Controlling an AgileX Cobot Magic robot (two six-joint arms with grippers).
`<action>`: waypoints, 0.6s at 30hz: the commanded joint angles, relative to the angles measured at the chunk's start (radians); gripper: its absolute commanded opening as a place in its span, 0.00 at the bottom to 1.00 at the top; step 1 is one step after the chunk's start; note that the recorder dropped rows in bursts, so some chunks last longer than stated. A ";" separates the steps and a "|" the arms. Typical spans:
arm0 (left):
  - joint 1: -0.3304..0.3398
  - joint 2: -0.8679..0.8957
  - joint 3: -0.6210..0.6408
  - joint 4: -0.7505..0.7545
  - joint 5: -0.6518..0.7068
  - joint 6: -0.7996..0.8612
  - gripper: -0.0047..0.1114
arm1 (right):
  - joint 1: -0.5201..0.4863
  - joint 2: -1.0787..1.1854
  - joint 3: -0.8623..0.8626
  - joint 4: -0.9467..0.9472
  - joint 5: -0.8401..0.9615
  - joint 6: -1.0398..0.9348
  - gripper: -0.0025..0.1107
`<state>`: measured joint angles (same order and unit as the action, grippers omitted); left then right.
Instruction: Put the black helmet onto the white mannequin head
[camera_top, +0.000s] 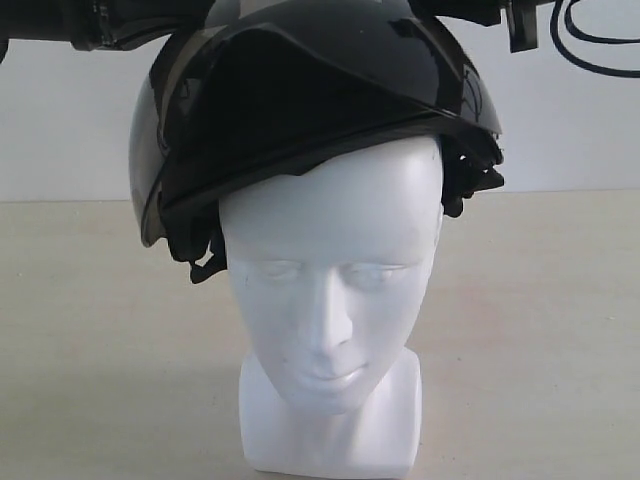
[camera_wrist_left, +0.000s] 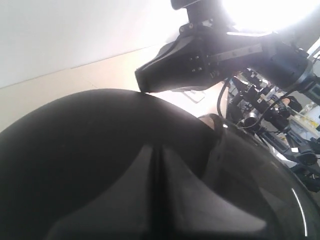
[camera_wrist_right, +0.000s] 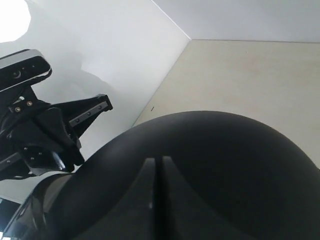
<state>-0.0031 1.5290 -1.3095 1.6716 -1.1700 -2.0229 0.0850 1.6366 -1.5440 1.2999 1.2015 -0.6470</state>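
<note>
The black helmet (camera_top: 320, 90) sits on top of the white mannequin head (camera_top: 330, 270), tilted, its brim lower on the left of the exterior view and its straps hanging at both sides. The face below the brim is uncovered. The smoky visor (camera_top: 147, 160) is raised over the shell. My left gripper (camera_wrist_left: 159, 156) is shut, its fingertips together against the helmet shell (camera_wrist_left: 75, 150), with nothing between them. My right gripper (camera_wrist_right: 156, 166) is also shut and lies against the shell (camera_wrist_right: 240, 165). Each wrist view also shows the other gripper touching the dome.
The head's blocky neck base (camera_top: 335, 430) stands on a pale tan table (camera_top: 90, 330) before a white wall (camera_top: 60, 110). Dark arm parts (camera_top: 110, 25) and cables (camera_top: 590, 40) cross the top of the exterior view. A rack of equipment (camera_wrist_left: 270, 110) stands beyond the table.
</note>
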 joint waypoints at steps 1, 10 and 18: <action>-0.020 0.004 0.014 0.073 -0.051 -0.033 0.08 | 0.020 -0.022 -0.003 -0.034 0.020 0.011 0.02; -0.020 -0.004 0.045 0.073 -0.051 -0.038 0.08 | 0.052 -0.023 -0.003 -0.076 0.020 0.044 0.02; -0.020 -0.050 0.049 0.073 -0.051 -0.048 0.08 | 0.054 -0.031 -0.003 -0.093 0.020 0.088 0.02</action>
<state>-0.0077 1.4939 -1.2766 1.6634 -1.1676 -2.0599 0.1295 1.6158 -1.5512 1.2757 1.1763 -0.5687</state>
